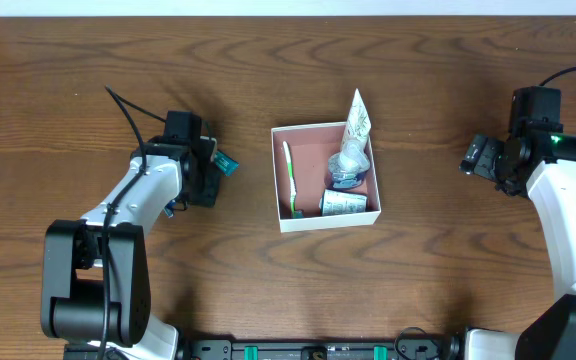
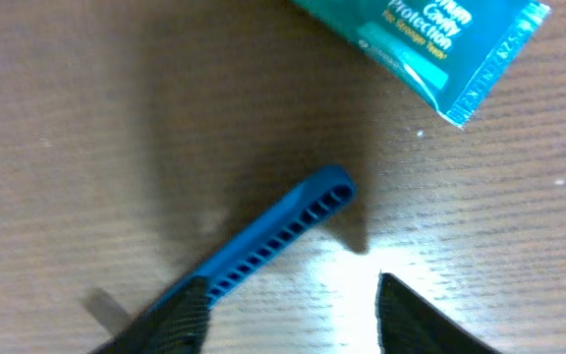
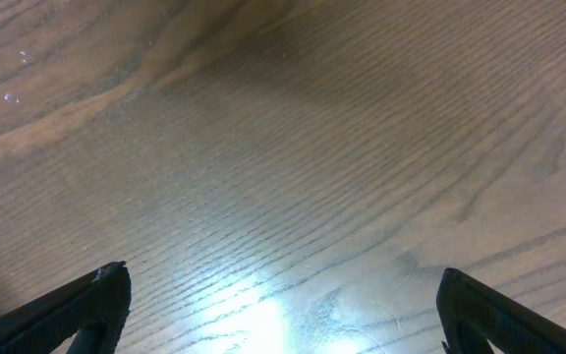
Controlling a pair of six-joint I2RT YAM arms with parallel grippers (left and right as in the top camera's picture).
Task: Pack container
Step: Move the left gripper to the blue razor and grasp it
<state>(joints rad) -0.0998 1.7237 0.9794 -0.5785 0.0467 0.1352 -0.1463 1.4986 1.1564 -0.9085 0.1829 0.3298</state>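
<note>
The container (image 1: pixel 328 221), a square white box with a pinkish inside, stands mid-table. It holds a green toothbrush (image 1: pixel 290 178), a white tube (image 1: pixel 349 203) and a clear plastic-wrapped item (image 1: pixel 352 148). My left gripper (image 1: pixel 206 172) is low over the wood to its left, beside a teal sachet (image 1: pixel 226 162). In the left wrist view the sachet (image 2: pixel 430 39) lies ahead and a blue ribbed plastic handle (image 2: pixel 283 231) runs against my left finger, with a gap to the other finger; the gripper (image 2: pixel 293 295) is partly open. My right gripper (image 1: pixel 473 155) hangs open over bare wood (image 3: pixel 283 285).
The wooden table's far edge (image 1: pixel 288 12) runs along the top of the overhead view. Black cables (image 1: pixel 128 110) trail behind the left arm. The arm bases (image 1: pixel 98 290) stand at the front corners.
</note>
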